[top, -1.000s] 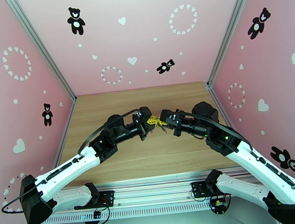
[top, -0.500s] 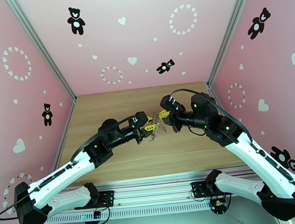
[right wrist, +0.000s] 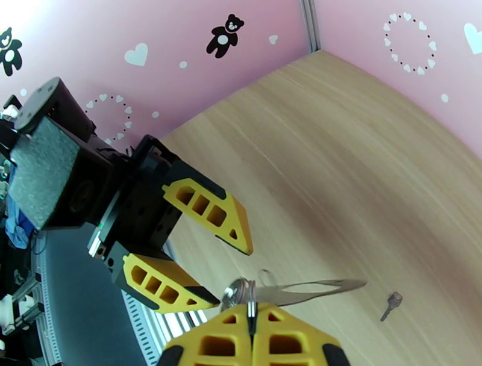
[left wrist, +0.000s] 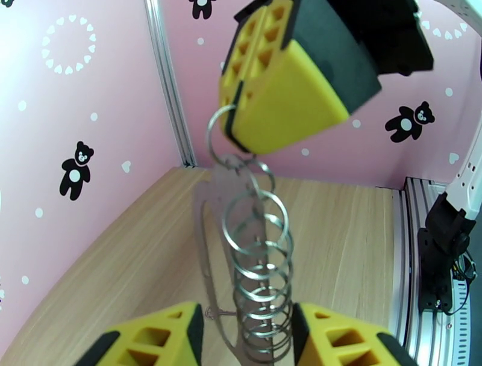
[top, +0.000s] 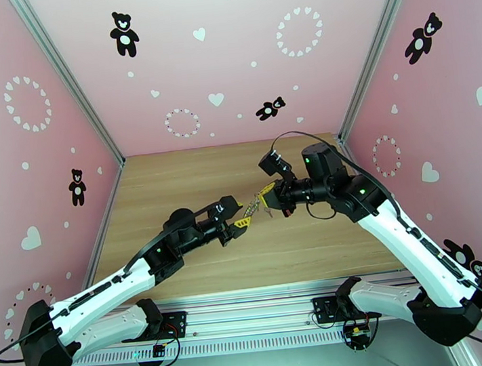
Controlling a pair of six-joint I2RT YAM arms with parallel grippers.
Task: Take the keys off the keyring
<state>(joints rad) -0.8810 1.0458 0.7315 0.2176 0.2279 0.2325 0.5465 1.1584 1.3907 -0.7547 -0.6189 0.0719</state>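
A: The left gripper (right wrist: 228, 272) has let go and backed toward 7 o'clock, its jaws spread either side of the hanging keyring (left wrist: 260, 241).
B: The right gripper (right wrist: 252, 325) pinches its top ring. Step?
A: One key (right wrist: 391, 303) lies on the table (right wrist: 361, 150), at 4 o'clock. Freeing the other likely needs a fine re-grip.

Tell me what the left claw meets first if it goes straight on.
Probably the keyring, whose chain of rings hangs from the right claw between the open fingers of the left claw; depth is unclear.
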